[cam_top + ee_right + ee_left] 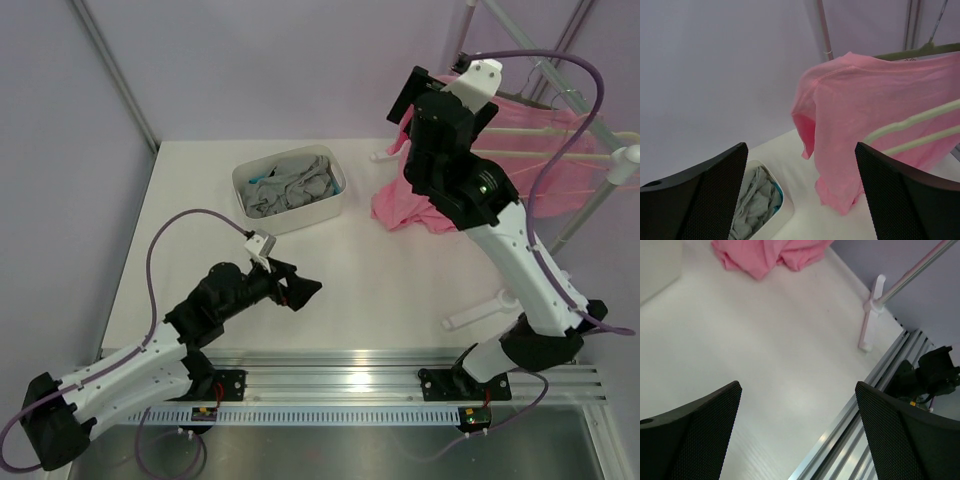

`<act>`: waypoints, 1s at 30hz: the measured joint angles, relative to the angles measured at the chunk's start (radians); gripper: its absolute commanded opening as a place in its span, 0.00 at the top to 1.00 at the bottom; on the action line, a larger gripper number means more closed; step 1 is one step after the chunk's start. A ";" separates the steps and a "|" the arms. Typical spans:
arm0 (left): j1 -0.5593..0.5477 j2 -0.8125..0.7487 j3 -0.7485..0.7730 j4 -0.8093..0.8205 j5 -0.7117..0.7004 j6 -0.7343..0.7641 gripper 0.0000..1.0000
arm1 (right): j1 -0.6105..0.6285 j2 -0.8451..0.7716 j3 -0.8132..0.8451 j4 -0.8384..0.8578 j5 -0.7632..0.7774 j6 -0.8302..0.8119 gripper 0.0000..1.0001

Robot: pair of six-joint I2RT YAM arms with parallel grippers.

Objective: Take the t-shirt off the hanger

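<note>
The bright pink t-shirt point(540, 150) hangs at the back right, its lower end bunched on the table point(405, 205). In the right wrist view the t-shirt point(865, 115) drapes over the dark hanger point(920, 50), whose shoulder line and hook show at the top right. My right gripper point(405, 100) is raised in front of the shirt, open and empty point(800, 200), and does not touch the fabric. My left gripper point(300, 287) is open and empty low over the table's middle point(797, 440). The shirt's bunched end shows far off in the left wrist view point(765, 255).
A white tub point(243, 200) of grey clothes point(290, 185) stands left of the shirt, also in the right wrist view point(785, 215). Cream hanger bars point(910, 122) cross the shirt's front. The rack's pole point(585, 195) and white foot point(480, 310) stand at the right.
</note>
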 measured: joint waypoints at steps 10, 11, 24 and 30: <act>0.000 -0.011 -0.097 0.099 0.061 -0.054 0.01 | -0.094 0.286 0.116 0.266 0.154 -0.129 0.04; 0.000 -0.011 -0.097 0.110 0.072 -0.060 0.01 | -0.100 0.315 0.130 0.311 0.178 -0.167 0.05; 0.000 0.036 -0.140 0.243 0.184 -0.142 0.01 | -0.192 0.797 0.506 1.315 0.390 -1.085 0.04; 0.000 0.029 -0.140 0.247 0.190 -0.143 0.01 | -0.247 0.792 0.396 1.396 0.425 -1.112 0.04</act>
